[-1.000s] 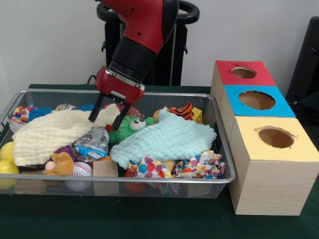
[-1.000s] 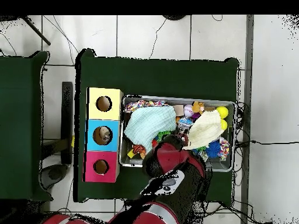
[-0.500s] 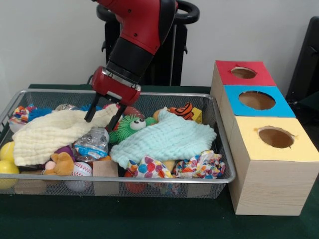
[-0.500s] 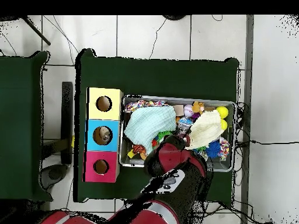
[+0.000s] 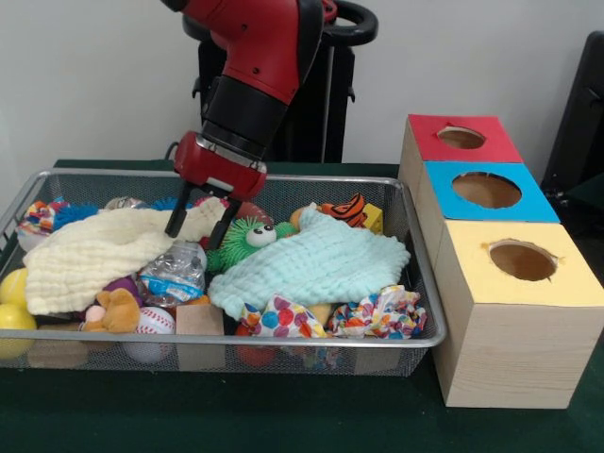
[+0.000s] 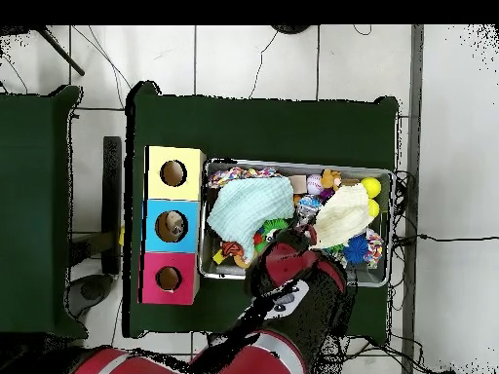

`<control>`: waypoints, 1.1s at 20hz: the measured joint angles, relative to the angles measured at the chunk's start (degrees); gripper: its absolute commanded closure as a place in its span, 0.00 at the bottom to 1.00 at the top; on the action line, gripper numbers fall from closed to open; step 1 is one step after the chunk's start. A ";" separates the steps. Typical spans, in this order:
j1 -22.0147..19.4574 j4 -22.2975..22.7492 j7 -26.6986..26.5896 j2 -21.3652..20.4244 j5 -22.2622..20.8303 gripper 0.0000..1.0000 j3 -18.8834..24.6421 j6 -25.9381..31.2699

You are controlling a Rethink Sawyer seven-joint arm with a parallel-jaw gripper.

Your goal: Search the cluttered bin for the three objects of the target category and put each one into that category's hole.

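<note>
The wire mesh bin is full of toys and cloths. My gripper is open and empty. It hangs tilted over the back middle of the bin, fingertips just above the right end of a cream cloth, next to a green fuzzy toy. Three boxes with holes stand to the right: red, blue, yellow. In the overhead view my arm hides the gripper above the bin.
A mint cloth covers the bin's middle right. A crumpled plastic bottle, a baseball, a wooden block, yellow balls, a tiger toy and dotted cloths lie around.
The arm's upper part has swung a little to the left and the wrist has tilted. The gripper has stayed open over the same spot above the cream cloth's end.
</note>
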 measured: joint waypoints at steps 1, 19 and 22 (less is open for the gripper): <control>0.04 0.00 0.00 0.00 -0.52 0.00 0.02 0.00; 1.00 -0.19 0.00 1.93 -0.56 0.00 -0.77 -2.90; 1.89 -0.22 0.00 2.75 -0.52 0.00 -1.53 -4.69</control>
